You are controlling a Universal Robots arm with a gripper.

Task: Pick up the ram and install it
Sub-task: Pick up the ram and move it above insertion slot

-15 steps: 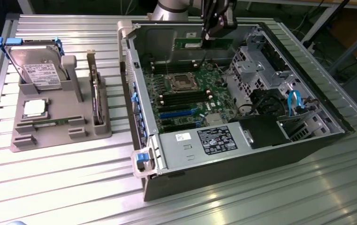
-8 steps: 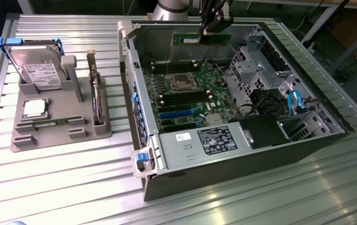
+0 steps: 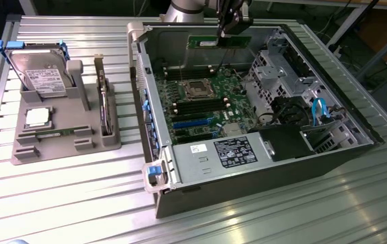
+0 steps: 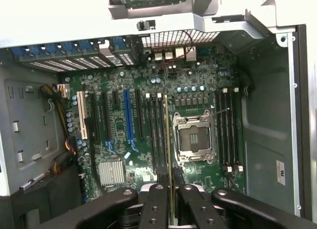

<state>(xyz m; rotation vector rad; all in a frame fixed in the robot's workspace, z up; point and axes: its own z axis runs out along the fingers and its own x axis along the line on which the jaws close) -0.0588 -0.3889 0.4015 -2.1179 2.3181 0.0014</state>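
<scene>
Right, hand clamped tight on the ram, upper middle of the exterior frame, hovering over the open case. The stick hangs edge-down, seemingly to line up with the memory slots.

You are working in a robotics lab or test workshop: a ribbed aluminium tabletop carries 1 opened computer tower with its motherboard bare, and a grey moulded fixture beside it parks a hard drive and a processor. The robot arm's end effector grips the ram above the tower, and cables and metal frame legs stand behind the tabletop
</scene>
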